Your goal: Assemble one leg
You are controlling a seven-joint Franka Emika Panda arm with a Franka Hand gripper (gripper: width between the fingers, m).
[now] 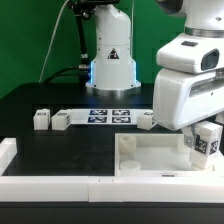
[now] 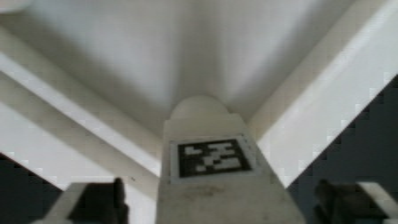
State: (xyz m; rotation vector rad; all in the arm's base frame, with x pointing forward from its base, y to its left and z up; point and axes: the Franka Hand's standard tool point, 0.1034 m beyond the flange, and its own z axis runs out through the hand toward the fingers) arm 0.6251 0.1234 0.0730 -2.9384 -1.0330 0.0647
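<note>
My gripper (image 1: pixel 203 133) is open around a leg (image 1: pixel 208 142), a small white chunky block with a black-and-white tag. The leg stands upright at the exterior view's right, in the near right corner of the large white square panel (image 1: pixel 150 158). In the wrist view the leg (image 2: pixel 217 150) fills the middle between my fingers (image 2: pixel 96 202), tag facing the camera, with the panel's raised edges (image 2: pixel 107 70) behind it. Two more legs (image 1: pixel 41 120) (image 1: pixel 61 120) stand at the left. Another leg (image 1: pixel 145 122) stands behind the panel.
The marker board (image 1: pixel 110 115) lies flat behind the panel, in front of the robot's base (image 1: pixel 110 65). A low white wall (image 1: pixel 60 185) runs along the table's front edge, with a raised end (image 1: pixel 7 150) at the left.
</note>
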